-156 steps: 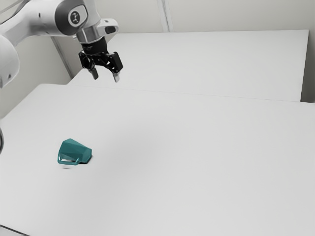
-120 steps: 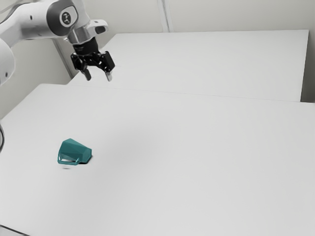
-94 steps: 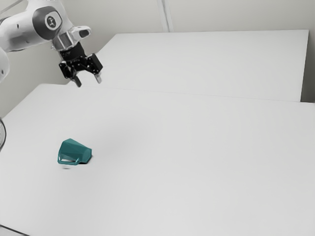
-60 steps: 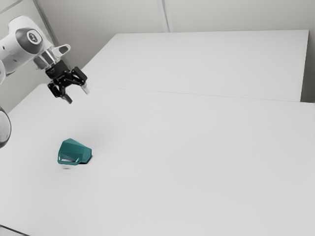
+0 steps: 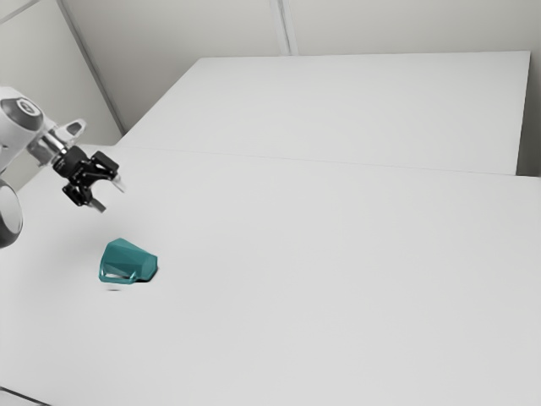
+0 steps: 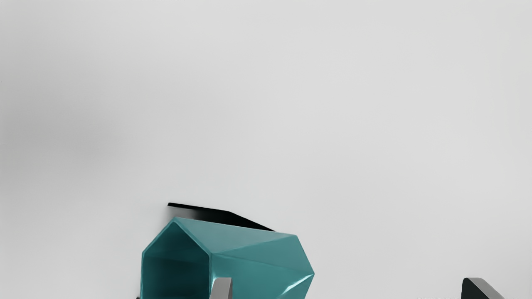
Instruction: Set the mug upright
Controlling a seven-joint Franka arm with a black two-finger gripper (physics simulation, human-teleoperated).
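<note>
Lying sideways, one teal mug (image 5: 128, 260)

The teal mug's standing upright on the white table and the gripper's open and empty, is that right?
Not the upright part: the teal mug lies on its side, as the exterior view shows. It is on the white table, and the gripper is open and empty.

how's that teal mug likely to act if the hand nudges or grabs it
The teal mug lies on its side with flat facets, so a nudge would probably rock or slide it rather than roll it freely. The handle would likely check a roll toward that side. Its glossy sheen suggests a smooth, stiff wall that may slip in a loose grip.
</note>
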